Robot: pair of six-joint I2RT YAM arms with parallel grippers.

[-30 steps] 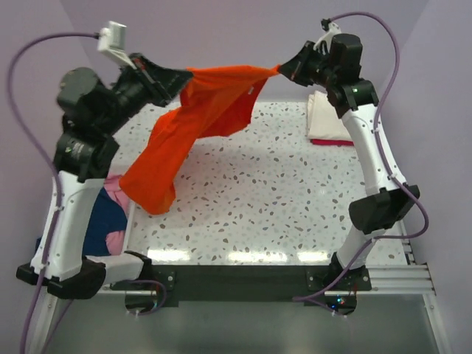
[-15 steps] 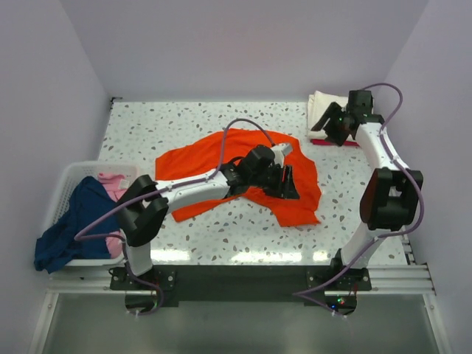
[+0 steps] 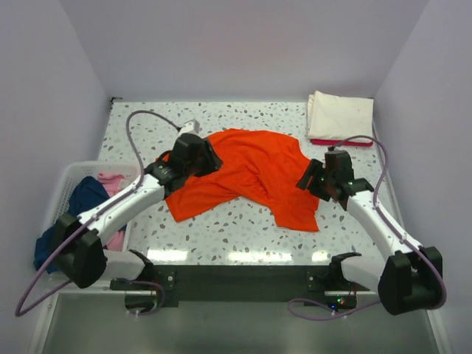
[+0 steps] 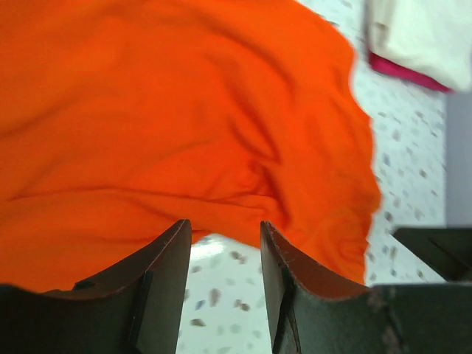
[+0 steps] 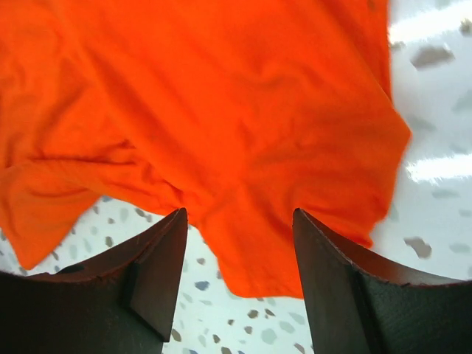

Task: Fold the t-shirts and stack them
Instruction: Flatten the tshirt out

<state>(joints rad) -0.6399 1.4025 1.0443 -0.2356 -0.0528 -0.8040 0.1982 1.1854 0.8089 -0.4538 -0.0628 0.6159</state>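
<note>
Orange t-shirt [image 3: 247,169]: lies unfolded and rumpled across the middle of the speckled surface [image 3: 243,228]. One lobe trails toward the near left and another toward the near right.
Left pincer [image 4: 224,230]: released, with its two fingers [image 4: 166,284] standing apart and nothing between them. It sits at the orange shirt's left edge, and bare speckled surface shows in the gap just below the cloth's border.
Right pincer [image 5: 240,217]: also released, with its fingers [image 5: 158,273] spread wide. It sits at the shirt's right side, facing a near corner of the cloth that hangs into view between the fingers without being pinched.
Contact: the wrist views are blurred at the cloth's edge. Both pincers hover well clear of the fabric, touching nothing.
Cream-white t-shirt [image 3: 341,114]: folded flat in the far right corner of the surface, well apart from the orange one.
Red t-shirt [image 3: 333,141]: lies under the cream-white one, and only a thin strip shows along its near edge.
Basket [image 3: 70,171]: white and slatted, standing at the left side of the surface.
Navy blue t-shirt [image 3: 74,214]: bunched in the basket and spilling over its near left rim.
Pink t-shirt [image 3: 112,183]: in the basket beside the navy one, partly covered by the left arm.
</note>
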